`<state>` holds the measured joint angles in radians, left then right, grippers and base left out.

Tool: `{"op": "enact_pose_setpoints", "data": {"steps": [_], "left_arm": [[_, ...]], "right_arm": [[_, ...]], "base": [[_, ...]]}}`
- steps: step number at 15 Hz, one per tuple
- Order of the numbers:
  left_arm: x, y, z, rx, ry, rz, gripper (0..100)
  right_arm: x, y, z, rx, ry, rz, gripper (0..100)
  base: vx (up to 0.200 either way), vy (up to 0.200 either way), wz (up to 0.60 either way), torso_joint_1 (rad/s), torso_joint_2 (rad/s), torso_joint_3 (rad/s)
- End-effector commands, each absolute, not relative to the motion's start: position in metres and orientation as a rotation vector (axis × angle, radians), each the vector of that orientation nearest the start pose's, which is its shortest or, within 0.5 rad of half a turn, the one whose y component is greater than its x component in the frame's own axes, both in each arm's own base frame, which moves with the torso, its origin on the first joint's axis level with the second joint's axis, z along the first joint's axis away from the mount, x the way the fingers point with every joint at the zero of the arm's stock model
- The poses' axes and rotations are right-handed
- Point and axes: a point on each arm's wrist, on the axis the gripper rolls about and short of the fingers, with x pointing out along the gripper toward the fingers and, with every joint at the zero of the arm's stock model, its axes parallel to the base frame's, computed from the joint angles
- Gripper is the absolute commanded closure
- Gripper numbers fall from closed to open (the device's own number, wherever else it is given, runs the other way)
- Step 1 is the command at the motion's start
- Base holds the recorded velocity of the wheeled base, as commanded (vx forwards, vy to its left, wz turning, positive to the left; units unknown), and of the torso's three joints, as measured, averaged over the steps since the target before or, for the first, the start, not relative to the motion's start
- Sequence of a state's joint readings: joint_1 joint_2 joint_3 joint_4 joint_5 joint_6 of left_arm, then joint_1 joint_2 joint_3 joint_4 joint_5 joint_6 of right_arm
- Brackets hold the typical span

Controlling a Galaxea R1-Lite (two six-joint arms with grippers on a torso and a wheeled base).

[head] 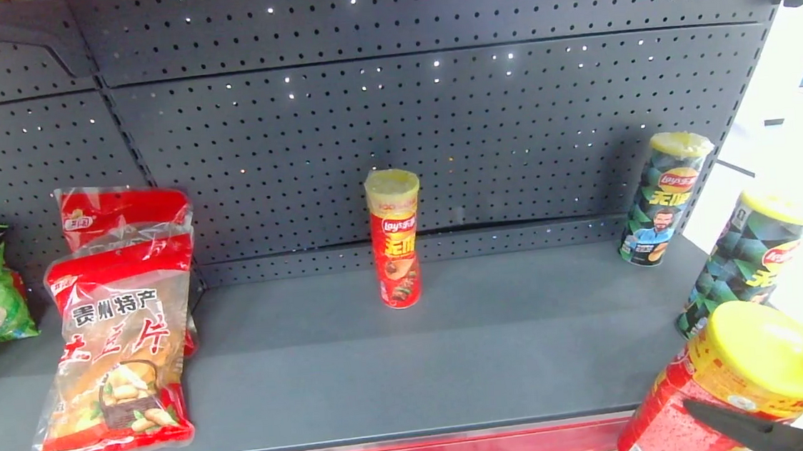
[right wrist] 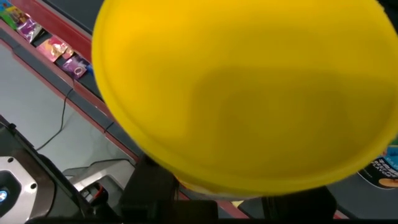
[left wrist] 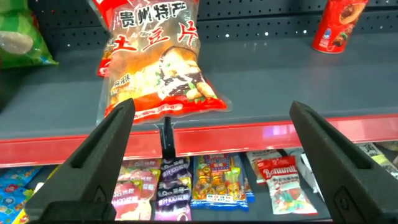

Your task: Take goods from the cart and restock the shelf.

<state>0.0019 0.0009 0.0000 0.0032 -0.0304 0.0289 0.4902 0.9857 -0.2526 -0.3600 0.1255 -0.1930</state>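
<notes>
Fingers (head: pixel 736 423) of the right gripper (head: pixel 763 408) clasp a tilted yellow-lidded can (head: pixel 763 362) just off the shelf's (head: pixel 356 372) front right corner. The left gripper (left wrist: pixel 211 162) is spread wide, empty, before the red front edge (left wrist: pixel 261 134). Bare board lies between the crisp bag (head: pixel 113 334), upright red can (head: pixel 395 240) and green can (head: pixel 661 201). The left wrist view adds packets (left wrist: pixel 214 180) on the tier below.

Matt metal shelf (head: pixel 356 372); glossy plastic bag (head: pixel 116 334).

Lit bright, evenly. Blown out white past shelf's (head: pixel 384 370) rt end. Backlit pinpricks thru pegboard (head: pixel 435 108) holes. Soft shadow left of green can (head: pixel 661 198).
</notes>
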Motion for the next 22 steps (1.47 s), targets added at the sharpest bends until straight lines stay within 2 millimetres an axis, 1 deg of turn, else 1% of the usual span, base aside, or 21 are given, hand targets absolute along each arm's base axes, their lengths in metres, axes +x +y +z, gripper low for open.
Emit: {"op": "enact_pose_setpoints", "data": {"steps": [1,5,7,8,9,11,12,13,15,16,17,18,19,21,22], "left_arm": [[-0.023,-0.001,0.075,0.038,0.002,-0.04,0],[-0.023,-0.001,0.075,0.005,0.001,-0.035,0],[-0.023,-0.001,0.075,0.025,0.001,-0.046,0],[-0.024,-0.001,0.082,0.042,-0.026,-0.056,0],[-0.023,-0.001,0.119,0.044,-0.112,-0.086,0],[0.006,-0.002,0.197,-0.004,-0.146,-0.179,0],[0.02,-0.005,0.221,-0.007,-0.12,-0.242,0],[0.039,-0.011,0.235,-0.008,-0.07,-0.287,0],[0.075,-0.025,0.236,0.004,0.021,-0.391,0],[0.11,-0.038,0.239,0.007,0.051,-0.489,0],[0.139,-0.05,0.249,0.002,0.038,-0.563,0],[0.168,-0.068,0.259,0.003,0.051,-0.646,0],[0.192,-0.092,0.263,0.009,0.075,-0.718,0],[0.239,-0.124,0.261,0.019,0.11,-0.758,0],[0.256,-0.138,0.258,0.032,0.12,-0.777,0]], "right_arm": [[0.097,0.055,0.152,-0.254,0.316,0.644,100],[0.097,0.055,0.153,-0.254,0.314,0.643,100],[0.097,0.055,0.153,-0.248,0.315,0.642,100],[0.097,0.055,0.154,-0.247,0.31,0.641,100],[0.097,0.055,0.154,-0.247,0.31,0.641,100],[0.1,0.057,0.154,-0.249,0.318,0.643,100],[0.1,0.056,0.155,-0.246,0.314,0.641,100],[0.101,0.057,0.156,-0.246,0.311,0.641,100],[0.101,0.057,0.158,-0.245,0.306,0.641,100],[0.101,0.057,0.159,-0.238,0.303,0.64,100],[0.1,0.057,0.16,-0.225,0.299,0.637,100],[0.102,0.057,0.162,-0.222,0.297,0.627,100],[0.103,0.058,0.164,-0.218,0.293,0.62,100],[0.109,0.063,0.168,-0.221,0.297,0.633,100],[0.115,0.067,0.167,-0.229,0.315,0.643,100]], "base": [[0.0,0.0,0.0,0.0,0.0,0.0],[0.0,0.0,0.0,0.0,0.0,0.0],[0.0,0.0,0.0,0.0,0.0,0.0],[0.0,0.0,0.0,0.0,0.0,0.0],[0.0,0.0,0.0,0.0,0.0,0.0],[0.0,0.0,0.0,0.0,0.0,0.0],[0.0,0.0,0.0,0.0,0.0,0.0],[0.0,0.0,0.0,0.0,0.0,0.0],[0.0,0.0,0.0,0.0,0.0,0.0],[0.0,0.0,0.0,0.0,0.0,0.0],[0.0,0.0,0.0,0.0,0.0,0.0],[0.0,0.0,0.0,0.0,0.0,0.0],[0.0,0.0,0.0,0.0,0.0,0.0],[0.0,0.0,0.0,0.0,0.0,0.0],[0.0,0.0,0.0,0.0,0.0,0.0]]}}
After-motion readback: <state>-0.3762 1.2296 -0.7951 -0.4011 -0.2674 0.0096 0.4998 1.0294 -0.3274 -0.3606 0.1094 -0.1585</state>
